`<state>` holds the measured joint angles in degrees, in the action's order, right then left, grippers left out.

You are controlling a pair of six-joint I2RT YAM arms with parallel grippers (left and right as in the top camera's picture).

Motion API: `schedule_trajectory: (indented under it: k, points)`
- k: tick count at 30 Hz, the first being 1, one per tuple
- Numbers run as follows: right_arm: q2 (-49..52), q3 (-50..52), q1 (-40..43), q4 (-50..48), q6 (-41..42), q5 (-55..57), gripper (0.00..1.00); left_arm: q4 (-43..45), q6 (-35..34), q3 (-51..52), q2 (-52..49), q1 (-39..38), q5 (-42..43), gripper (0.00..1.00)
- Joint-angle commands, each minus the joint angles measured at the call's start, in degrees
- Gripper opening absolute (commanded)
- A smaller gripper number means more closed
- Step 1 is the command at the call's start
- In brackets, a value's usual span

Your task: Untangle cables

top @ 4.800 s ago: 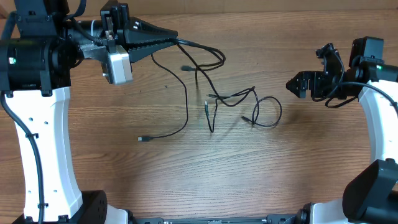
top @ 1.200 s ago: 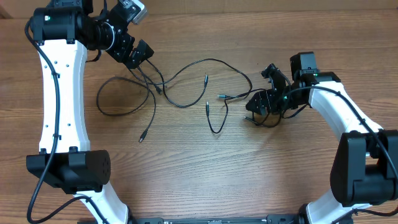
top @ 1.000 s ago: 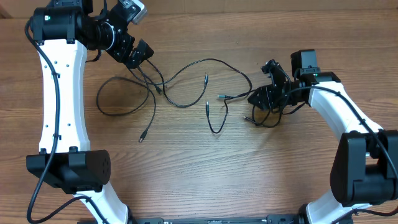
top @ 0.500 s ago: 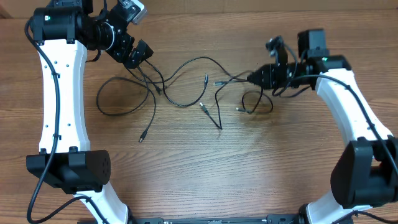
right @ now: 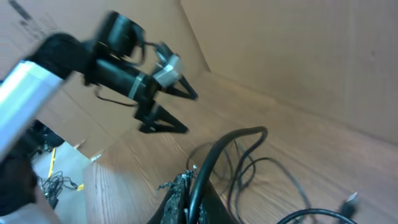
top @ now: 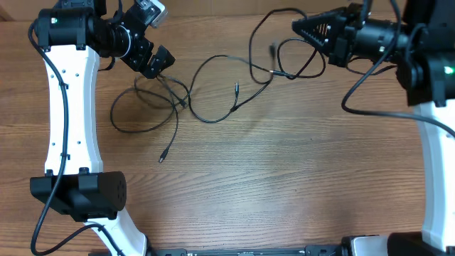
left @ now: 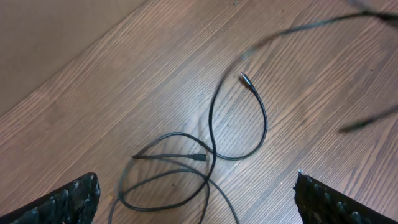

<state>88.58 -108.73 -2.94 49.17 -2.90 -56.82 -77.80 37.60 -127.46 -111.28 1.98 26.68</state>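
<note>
Right jaws hold cables [top: 210, 121] above the table [top: 284, 185] — loops beside left arm [top: 67, 107].

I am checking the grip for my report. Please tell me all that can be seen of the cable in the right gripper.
The cable is a thin black rubbery-looking cord. The right gripper is shut on it and holds it raised over the wooden table, near the far edge. It hangs in loose loops below the gripper and runs left toward the other cables. Its ends cannot be made out.
</note>
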Motion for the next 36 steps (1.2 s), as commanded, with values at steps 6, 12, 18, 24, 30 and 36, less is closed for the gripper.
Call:
schedule_trajectory:
  k: [6, 12, 18, 24, 30, 36]
  points:
    - [-1.46, -1.51, 0.0, -1.97, 4.63, -7.19, 0.04, 0.04, -0.52, -0.83, -0.07, -0.09, -0.17, 1.0]
    - [-1.46, -1.51, 0.0, -11.17, 10.6, -14.47, 0.04, 0.04, -0.52, -0.83, -0.07, -0.09, -0.17, 1.0]
    - [-1.46, -1.51, 0.0, -9.66, 10.56, -14.45, 0.04, 0.04, -0.52, -0.83, -0.07, -0.09, -0.17, 1.0]
    - [-1.22, -1.49, 0.0, -5.25, 7.17, -3.72, 0.04, 0.04, -0.52, -0.83, -0.07, -0.09, -0.17, 1.0]
    - [-0.81, -1.49, 0.0, 1.84, 7.82, 15.72, 0.04, 0.04, -0.52, -0.83, -0.07, -0.09, -0.17, 1.0]
    - [-0.59, -1.49, 0.15, 3.76, 12.7, 40.39, 0.04, 0.04, -0.52, -0.83, -0.07, -0.09, -0.17, 1.0]
